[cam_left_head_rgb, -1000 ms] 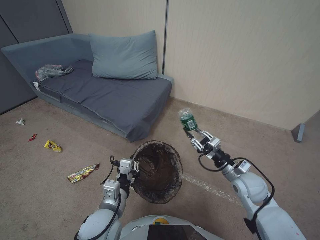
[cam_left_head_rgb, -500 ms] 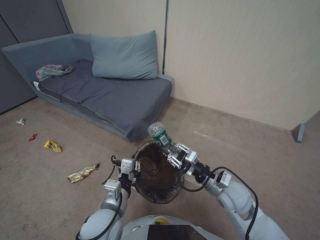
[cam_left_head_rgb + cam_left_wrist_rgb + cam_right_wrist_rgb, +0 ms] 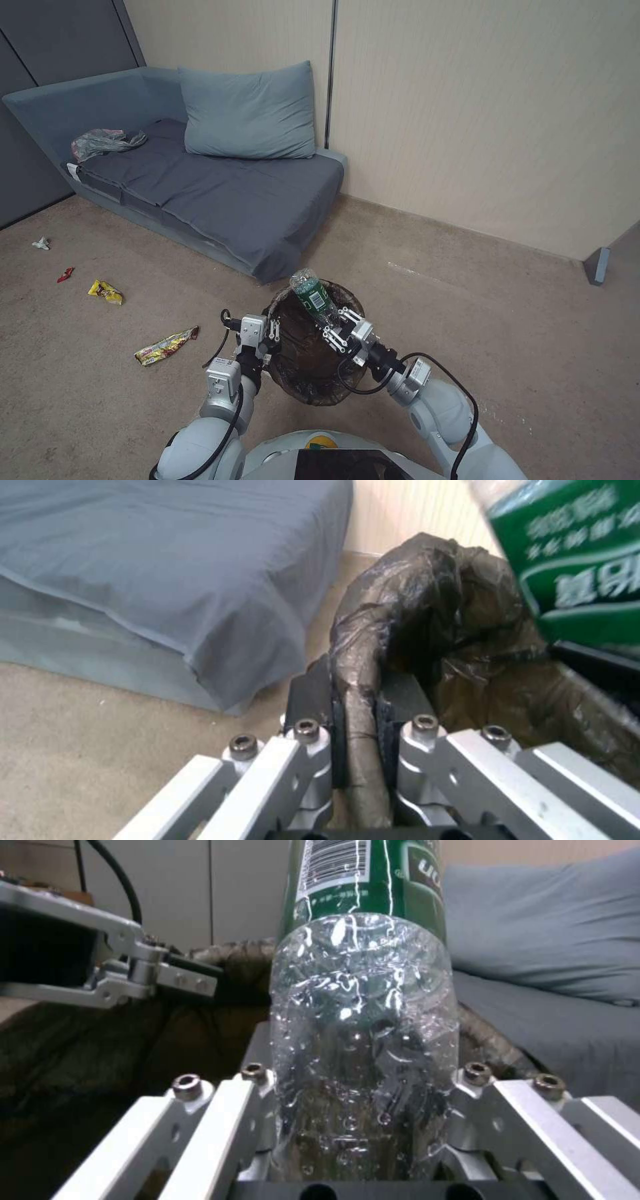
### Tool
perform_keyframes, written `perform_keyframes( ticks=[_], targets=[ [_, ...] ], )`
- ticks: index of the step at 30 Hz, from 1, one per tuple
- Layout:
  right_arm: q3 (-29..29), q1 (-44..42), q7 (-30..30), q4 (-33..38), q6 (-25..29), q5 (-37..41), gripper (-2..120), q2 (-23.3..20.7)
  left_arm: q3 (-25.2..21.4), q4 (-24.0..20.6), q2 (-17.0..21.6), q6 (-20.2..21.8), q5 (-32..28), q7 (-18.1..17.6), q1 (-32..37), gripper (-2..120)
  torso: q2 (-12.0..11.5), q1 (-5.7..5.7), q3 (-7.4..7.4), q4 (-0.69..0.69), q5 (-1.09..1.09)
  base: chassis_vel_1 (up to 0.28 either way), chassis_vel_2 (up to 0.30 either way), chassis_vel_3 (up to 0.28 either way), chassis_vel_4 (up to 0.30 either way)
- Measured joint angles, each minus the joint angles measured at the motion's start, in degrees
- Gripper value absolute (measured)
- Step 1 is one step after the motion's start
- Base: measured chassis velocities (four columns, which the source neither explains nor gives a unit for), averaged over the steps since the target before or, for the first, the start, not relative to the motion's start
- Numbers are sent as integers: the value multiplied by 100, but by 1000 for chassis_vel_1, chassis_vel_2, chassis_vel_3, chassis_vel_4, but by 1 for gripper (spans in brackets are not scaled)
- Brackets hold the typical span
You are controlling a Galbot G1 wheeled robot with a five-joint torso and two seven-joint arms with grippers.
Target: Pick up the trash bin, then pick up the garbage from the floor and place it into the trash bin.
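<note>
Head view: right pincer holds bottle over trash bin | left pincer clamps rim

White arms, black cables, silver screw-studded end effectors.

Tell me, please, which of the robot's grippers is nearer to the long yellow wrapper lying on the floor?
Left. The left gripper, clamped on the trash bin rim, is the one beside the long yellow wrapper. The right gripper holds a plastic bottle over the bin's mouth, on the bin's far side.
</note>
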Motion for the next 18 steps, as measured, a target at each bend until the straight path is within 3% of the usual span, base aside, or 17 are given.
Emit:
perform_keyframes(
  ticks=[11, 18],
  targets=[
    [-27, -97, 45, -59, 75, -208, 75, 128, 9, -2, 16, -12, 0, 6, -9, 7, 0, 0, 0, 0, 0, 0, 0, 0, 0],
    [-17, -143, 73, 7, 84, -213, 96, 94, 8, 2, 24, -30, 9, 8, -10, 7, 0, 0, 0, 0, 0, 0, 0, 0, 0]
  ],
)
